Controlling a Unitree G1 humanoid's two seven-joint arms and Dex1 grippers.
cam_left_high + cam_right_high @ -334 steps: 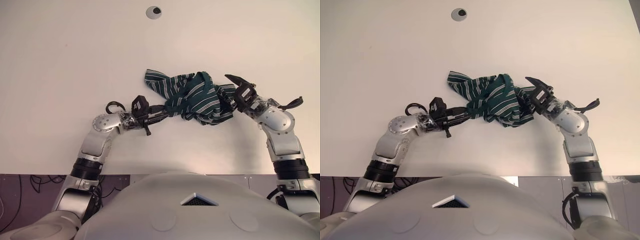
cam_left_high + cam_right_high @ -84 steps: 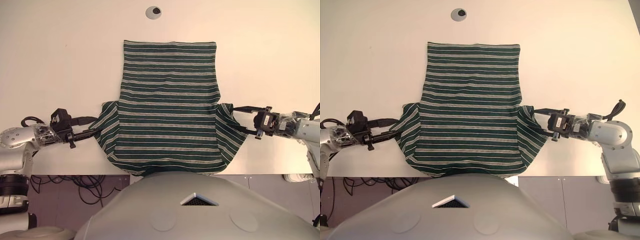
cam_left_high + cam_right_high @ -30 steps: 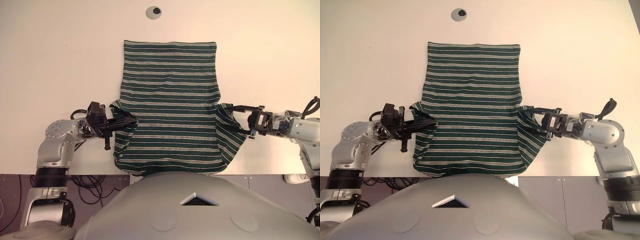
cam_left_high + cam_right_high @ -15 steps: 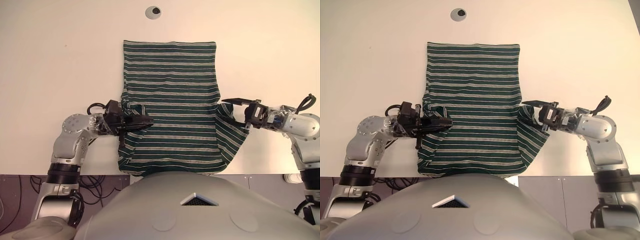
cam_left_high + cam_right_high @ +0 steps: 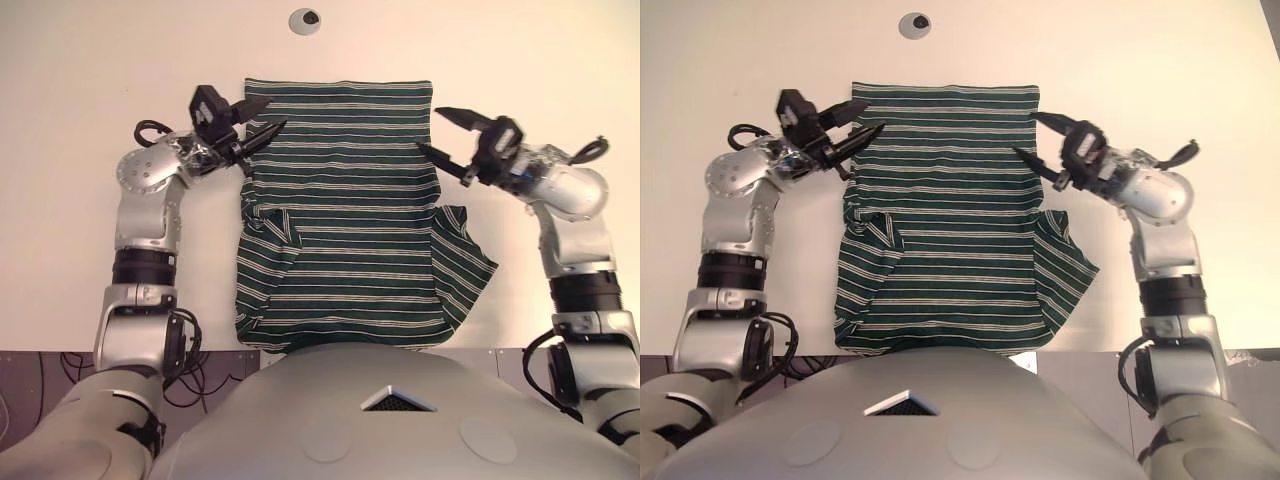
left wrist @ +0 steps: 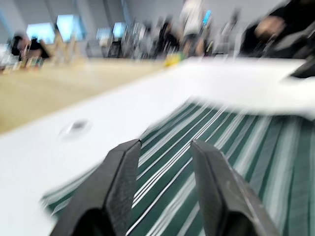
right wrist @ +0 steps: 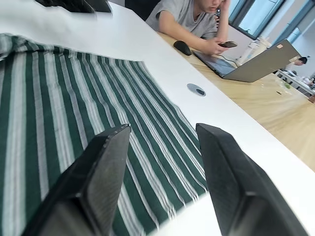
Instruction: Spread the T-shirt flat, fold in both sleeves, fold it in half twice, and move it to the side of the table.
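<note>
T-shirt (image 5: 340, 220), dark green with pale stripes, lies spread on the white table (image 5: 90, 80), its near end at the near table edge and partly hidden from view. On the left side, the left sleeve (image 5: 268, 225) is folded inward and lies on top of the shirt body. On the right side, the right sleeve (image 5: 465, 265) lies unfolded, spread outward on the table. Farther out, the left gripper (image 5: 277, 112) is at the shirt's left edge close to the far left corner, fingers parted and grasping nothing. The right gripper (image 5: 428, 130) is opposite, at the right edge near the far right corner, likewise released with its fingers wide apart and empty. The far edge of the shirt runs straight and flat. Beyond it, a round cable grommet (image 5: 306, 20) is set in the table, near the shirt but apart from it.
</note>
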